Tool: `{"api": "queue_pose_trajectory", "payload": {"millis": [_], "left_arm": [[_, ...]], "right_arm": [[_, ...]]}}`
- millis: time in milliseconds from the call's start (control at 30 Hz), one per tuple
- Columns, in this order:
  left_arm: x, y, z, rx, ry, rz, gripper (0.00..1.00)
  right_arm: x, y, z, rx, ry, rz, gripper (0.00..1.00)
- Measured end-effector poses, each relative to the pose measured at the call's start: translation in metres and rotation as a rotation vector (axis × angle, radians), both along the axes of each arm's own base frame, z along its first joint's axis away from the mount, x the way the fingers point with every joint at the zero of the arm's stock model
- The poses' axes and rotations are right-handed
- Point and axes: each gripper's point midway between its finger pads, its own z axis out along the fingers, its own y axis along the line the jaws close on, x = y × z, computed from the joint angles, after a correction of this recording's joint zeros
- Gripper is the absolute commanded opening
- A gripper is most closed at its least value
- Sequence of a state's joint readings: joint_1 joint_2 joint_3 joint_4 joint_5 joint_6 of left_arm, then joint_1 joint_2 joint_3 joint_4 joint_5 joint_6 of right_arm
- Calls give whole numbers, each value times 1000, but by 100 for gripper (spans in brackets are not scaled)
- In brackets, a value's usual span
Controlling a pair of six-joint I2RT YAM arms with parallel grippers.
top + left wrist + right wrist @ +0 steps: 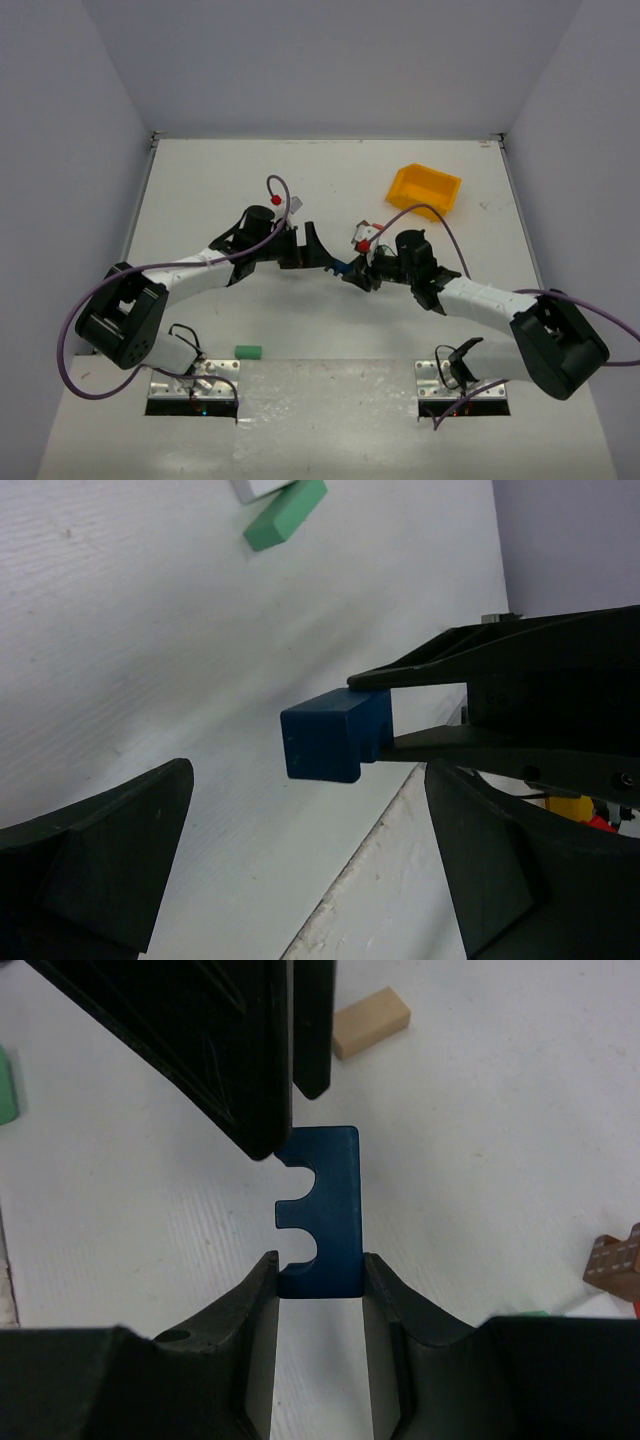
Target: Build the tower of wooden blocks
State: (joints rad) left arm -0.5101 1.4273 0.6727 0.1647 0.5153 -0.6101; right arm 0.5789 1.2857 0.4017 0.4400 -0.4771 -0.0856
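Observation:
My right gripper is shut on one end of a blue notched block and holds it above the table. In the top view the right gripper and the blue block sit mid-table. My left gripper is open and empty, and its dark fingers reach close to the block's free end. In the left wrist view the blue block hangs between my wide-open left jaws. No stacked tower shows. A brown block sits mid-table, beside the right gripper.
A green block lies near the left arm's base and also shows in the right wrist view. A tan block lies beyond the blue one. A yellow bin stands at the back right. A table seam runs in front of the left gripper.

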Motion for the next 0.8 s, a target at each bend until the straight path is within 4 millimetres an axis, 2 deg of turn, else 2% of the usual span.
{"api": "queue_pose_trajectory", "payload": {"millis": [67, 333, 400, 567, 700, 800], "left_arm": [[-5, -6, 5, -21, -13, -34, 96], [-11, -17, 17, -79, -47, -99, 65], [-14, -20, 19, -93, -53, -116, 50], [-17, -23, 24, -119, -63, -141, 26], [-18, -24, 25, -127, -65, -143, 0], [-18, -25, 26, -130, -70, -144, 0]], "right_arm": [[-5, 3, 6, 21, -6, 27, 11], [-18, 7, 25, 94, -42, 85, 10], [-19, 7, 28, 101, -45, 86, 10], [-20, 8, 28, 108, -42, 93, 10], [-21, 8, 28, 108, -41, 92, 12], [-21, 8, 29, 110, -42, 89, 22]]}}
